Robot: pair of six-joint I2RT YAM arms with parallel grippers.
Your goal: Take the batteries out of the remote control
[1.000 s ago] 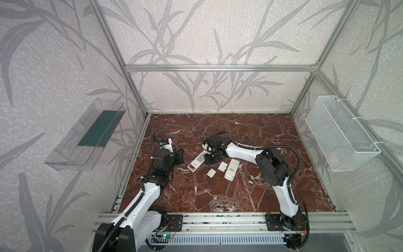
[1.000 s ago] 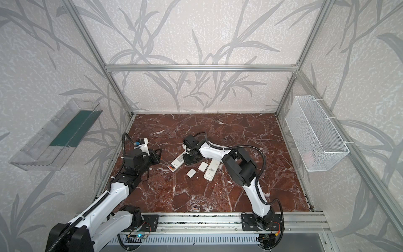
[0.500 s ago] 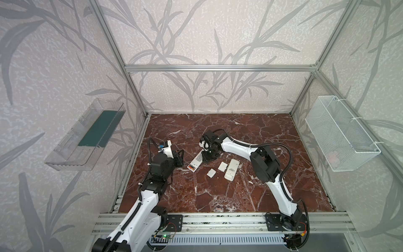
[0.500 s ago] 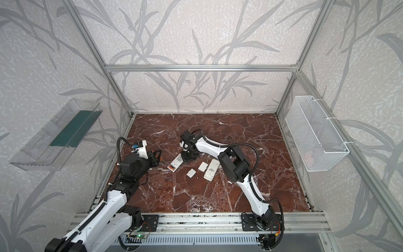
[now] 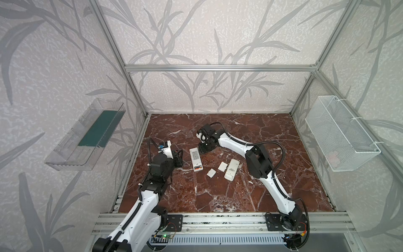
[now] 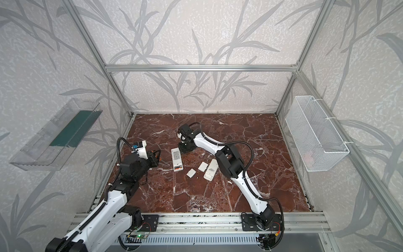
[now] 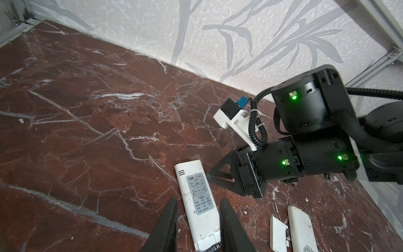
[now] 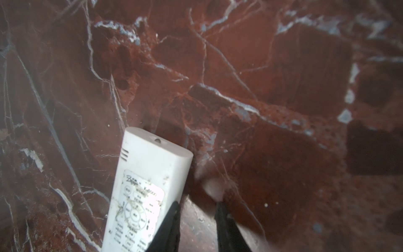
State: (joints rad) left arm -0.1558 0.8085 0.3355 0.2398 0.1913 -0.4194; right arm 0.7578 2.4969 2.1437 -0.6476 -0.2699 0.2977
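The right tool [image 8: 197,204] has its jaws a little apart and empty. It is low over the surface [image 5: 261,135], with one finger just beside the far end of the remote control [image 5: 195,159]. The left tool [image 7: 198,200], jaws likewise parted and holding nothing, waits close beside the remote, whose other end shows between its fingers in the wrist view. The remote lies face down. Beyond it from the left tool lie two white covers [image 5: 222,166] and a second remote [image 5: 231,169]. The covers seem to be off. No batteries show loose, and a dark printed piece at the remote's end nearest the left tool may be one, though I cannot tell. Extraction appears left to do.
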